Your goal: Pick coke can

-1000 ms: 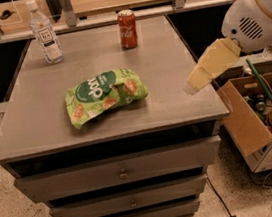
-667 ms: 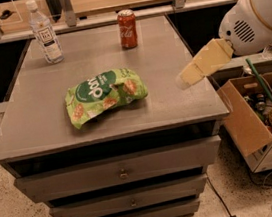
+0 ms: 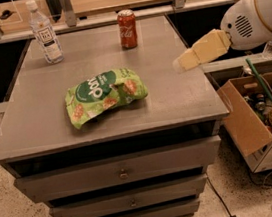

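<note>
The coke can (image 3: 127,29) is a small red can with white script and a silver top. It stands upright near the far edge of the grey cabinet top (image 3: 37,124), right of centre. My gripper (image 3: 179,64) reaches in from the right on a white arm, with a pale yellow finger hovering over the cabinet's right side. It is to the right of the can and nearer the camera, apart from it, and it holds nothing that I can see.
A green chip bag (image 3: 105,94) lies in the middle of the top. A clear bottle with a white cap (image 3: 44,33) stands at the far left. An open cardboard box (image 3: 261,118) of clutter sits on the floor at the right. Drawers run below the top.
My gripper has moved left and a little up, from beside the cabinet's right edge to over its right side, closer to the can. The can, bag and bottle have not moved.
</note>
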